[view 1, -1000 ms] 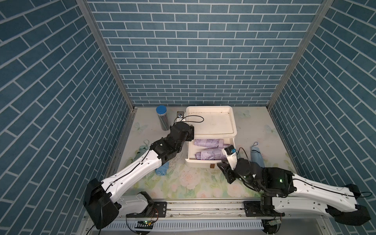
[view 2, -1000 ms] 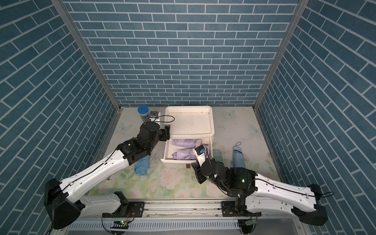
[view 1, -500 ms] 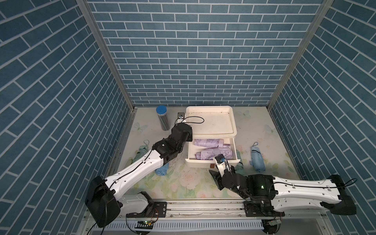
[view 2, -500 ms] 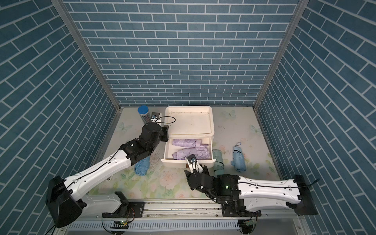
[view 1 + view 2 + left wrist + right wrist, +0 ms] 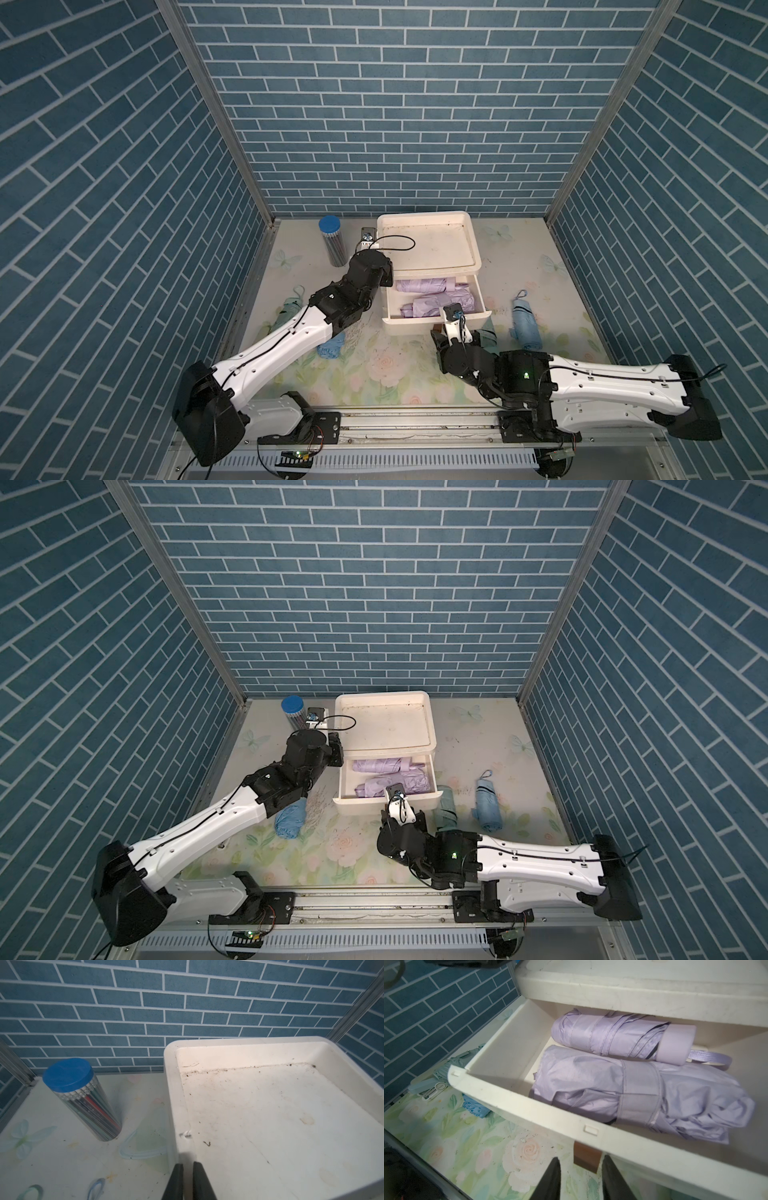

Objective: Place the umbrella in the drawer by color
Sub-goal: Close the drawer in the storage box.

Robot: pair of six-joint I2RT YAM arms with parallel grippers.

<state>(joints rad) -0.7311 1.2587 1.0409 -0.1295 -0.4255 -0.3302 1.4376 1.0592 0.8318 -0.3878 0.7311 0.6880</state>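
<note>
The white drawer [image 5: 436, 325] stands pulled out of the cabinet, and two purple umbrellas [image 5: 608, 1036] [image 5: 643, 1093] lie side by side in it. My right gripper [image 5: 581, 1160] is open at the drawer's front, its fingertips either side of the brown handle [image 5: 586, 1157] and just short of it. My left gripper [image 5: 188, 1166] is shut on the left rim of the cabinet top [image 5: 174, 1093]. On the mat lie a light blue umbrella [image 5: 525, 324], a green umbrella [image 5: 487, 337] beside my right wrist, a blue one [image 5: 332, 347] under my left arm, and another green one [image 5: 289, 311].
A clear jar of pencils with a blue lid [image 5: 331, 245] stands left of the cabinet near the back wall. A small white case [image 5: 431, 1088] lies on the floral mat by the left wall. Brick walls close in three sides.
My left gripper has closed over the cabinet's rim. My right arm moved a little, turned, and still faces the middle of the drawer front.
</note>
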